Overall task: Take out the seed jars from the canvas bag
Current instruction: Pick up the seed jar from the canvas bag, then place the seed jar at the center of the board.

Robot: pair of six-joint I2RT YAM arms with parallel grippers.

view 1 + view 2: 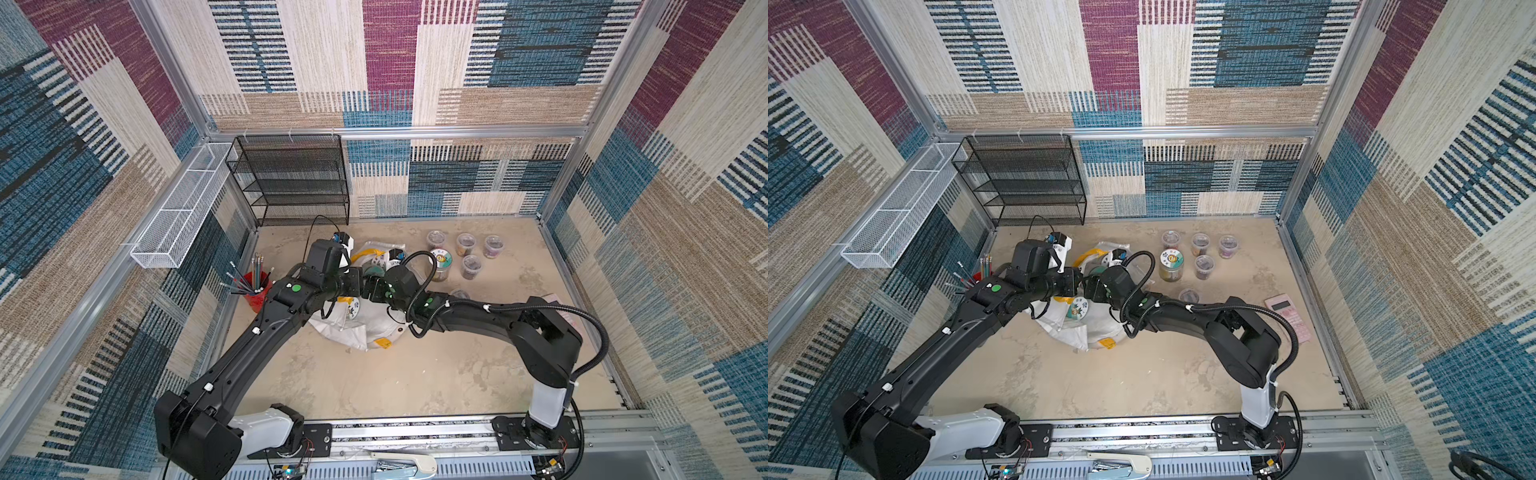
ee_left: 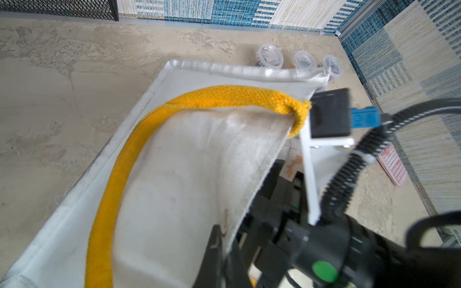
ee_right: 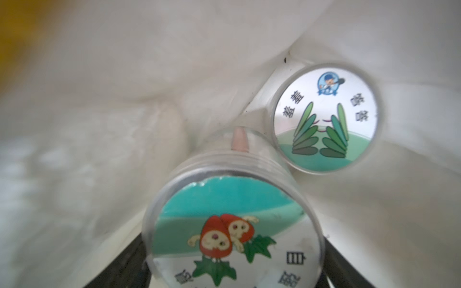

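Left end effector (image 2: pixel 225 246) was shut on the rim of the canvas bag (image 2: pixel 174 174), holding the mouth up. Right end effector (image 1: pixel 372 286) was inside the bag w/ a strawberry-lidded seed jar (image 3: pixel 232 237) between its fingers — can't tell if clamped or only flanking. A second jar (image 3: pixel 326 117) lay just beside it, deeper in. To do it well: squeeze the body below the lid, then pull straight back out the mouth so cloth doesn't snag. Room — bare counter (image 1: pixel 415 374) in front. Tubs (image 1: pixel 465 243) and a tall jar (image 1: pixel 440 264) stood to the right, and a pencil cup (image 1: pixel 255 295) sat close by the left arm.
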